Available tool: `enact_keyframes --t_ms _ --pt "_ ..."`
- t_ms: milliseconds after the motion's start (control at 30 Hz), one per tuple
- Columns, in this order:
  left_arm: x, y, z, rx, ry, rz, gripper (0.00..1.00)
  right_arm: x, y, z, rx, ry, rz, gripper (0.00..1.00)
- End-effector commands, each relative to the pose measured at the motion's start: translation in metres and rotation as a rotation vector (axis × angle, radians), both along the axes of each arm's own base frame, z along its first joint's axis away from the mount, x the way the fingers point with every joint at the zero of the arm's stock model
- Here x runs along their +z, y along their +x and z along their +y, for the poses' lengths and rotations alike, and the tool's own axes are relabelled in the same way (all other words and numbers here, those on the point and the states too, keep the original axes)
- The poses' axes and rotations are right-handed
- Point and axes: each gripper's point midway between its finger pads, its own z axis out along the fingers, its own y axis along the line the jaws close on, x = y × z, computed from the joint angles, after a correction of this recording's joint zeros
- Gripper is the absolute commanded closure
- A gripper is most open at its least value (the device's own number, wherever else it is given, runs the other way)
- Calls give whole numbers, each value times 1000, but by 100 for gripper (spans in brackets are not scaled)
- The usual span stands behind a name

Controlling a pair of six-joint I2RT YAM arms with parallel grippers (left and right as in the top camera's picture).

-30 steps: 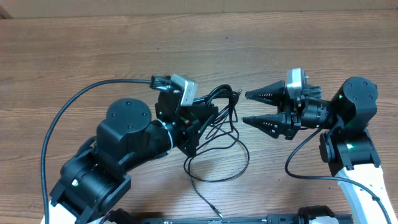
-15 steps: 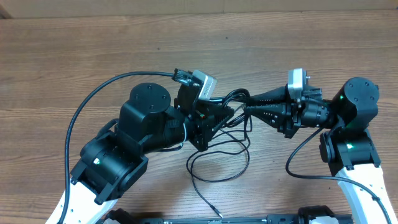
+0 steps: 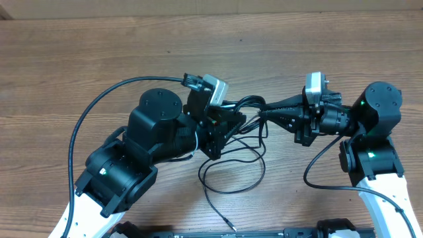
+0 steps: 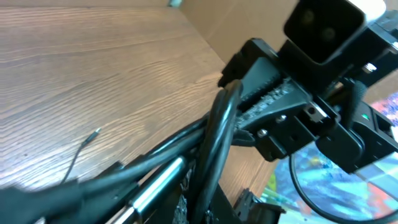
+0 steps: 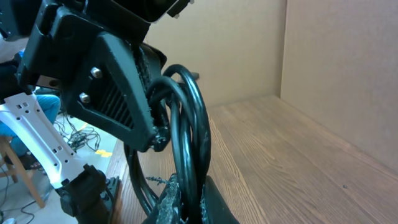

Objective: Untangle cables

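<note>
wood table (image 3: 99, 53), left fingers (image 3: 227, 125) and right fingers (image 3: 281, 112) each clamped tight on black cables (image 5: 189, 143)

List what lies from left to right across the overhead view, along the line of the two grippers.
In order: left arm's round joint → left gripper → cables gripped between them → right gripper → right arm's round joint.

A brown wood-grain table (image 3: 99, 53) is filling the overhead view, its grain running side to side. A pale strip (image 3: 264, 5) is showing along its far edge. In the right wrist view, plain cardboard panels (image 5: 336, 62) are standing upright at the table's edge and meeting at a corner. In the left wrist view, a blurred blue, many-coloured surface (image 4: 373, 186) is showing beyond the table.
</note>
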Motion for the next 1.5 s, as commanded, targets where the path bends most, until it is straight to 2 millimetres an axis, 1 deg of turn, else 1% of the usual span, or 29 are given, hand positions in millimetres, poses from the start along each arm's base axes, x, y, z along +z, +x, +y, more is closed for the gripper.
enact_keyframes --t_ms 0,67,100,133,167,267,433,500,567,667,733,900,1233,1267,1367,1467 --pt "2 16 13 146 -7 30 96 7 -2 1 10 1 -28 96" --pt "-1 22 19 213 -7 59 96 7 -2 1 10 1 -28 96" --pt "-5 26 25 270 -11 102 96 7 -2 1 10 1 -28 96" --pt "-14 30 35 363 -16 178 96 7 -2 1 9 1 -28 96" --pt "-19 31 39 410 -20 214 96 7 -2 1 9 1 -28 96" --pt "-28 32 46 477 -27 286 96 7 -2 1 9 2 -28 96" --pt "-29 30 46 474 -25 294 96 7 2 0 -18 19 65 96" --pt "-28 27 42 448 -31 306 96 7 4 0 -29 22 80 96" --pt "-28 26 41 439 -32 310 96 7 9 -1 -58 27 100 96" --pt "-28 23 38 419 -37 319 96 7 22 -5 -136 40 145 96" --pt "-28 21 37 406 -39 326 96 7 25 -6 -155 42 151 96" --pt "-35 19 40 416 -12 344 96 6 27 -7 -168 43 152 96" --pt "-36 19 41 421 -10 343 96 2 30 -8 -187 40 187 96" --pt "-35 19 41 420 -11 343 96 2 32 -9 -199 45 203 96" --pt "-35 19 41 420 -11 343 96 -2 48 -16 -306 79 320 96" --pt "-36 19 41 420 -9 343 96 -12 62 -25 -415 110 450 96"
